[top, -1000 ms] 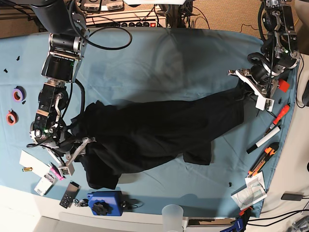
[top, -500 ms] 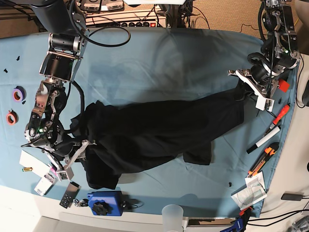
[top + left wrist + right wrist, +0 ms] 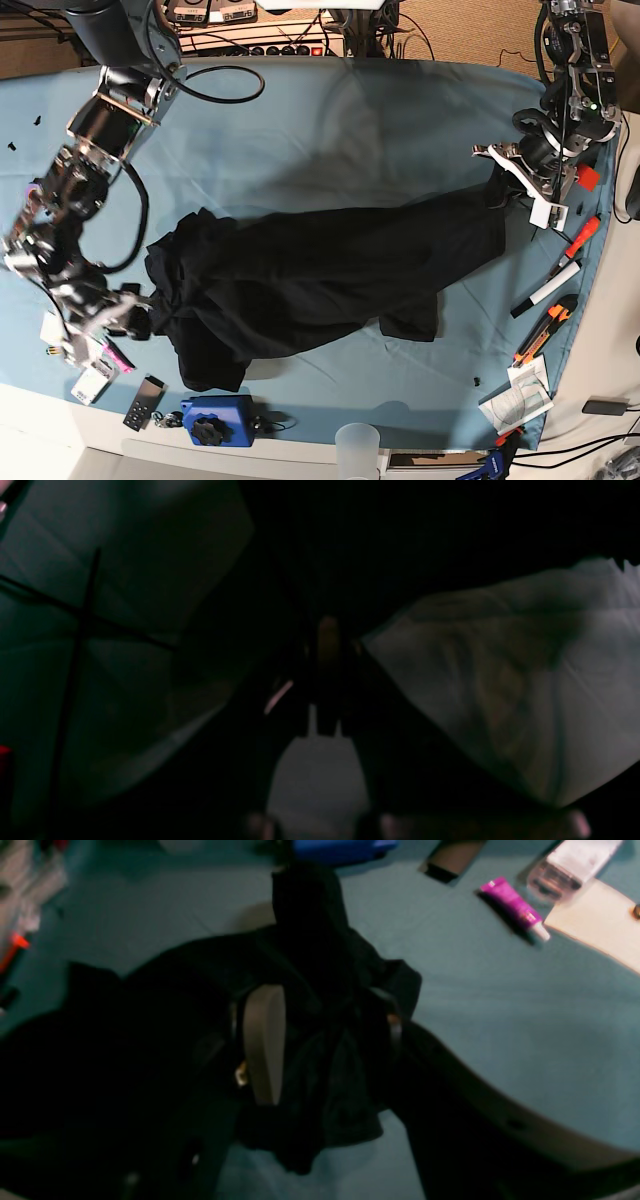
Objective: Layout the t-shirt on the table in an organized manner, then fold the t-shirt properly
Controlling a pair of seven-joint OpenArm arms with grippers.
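T-shirt (image 3: 320, 275) extends from left end effector (image 3: 520, 175) clamped on it toward right end effector (image 3: 135, 315), part open above its edge.

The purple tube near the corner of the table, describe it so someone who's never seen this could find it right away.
Start at the blue-covered table and go to the near corner beside the right gripper. Among the clutter there, next to a tan card and a small clear packet, lies the purple tube. It is the only bright magenta item, slim, with a white cap.
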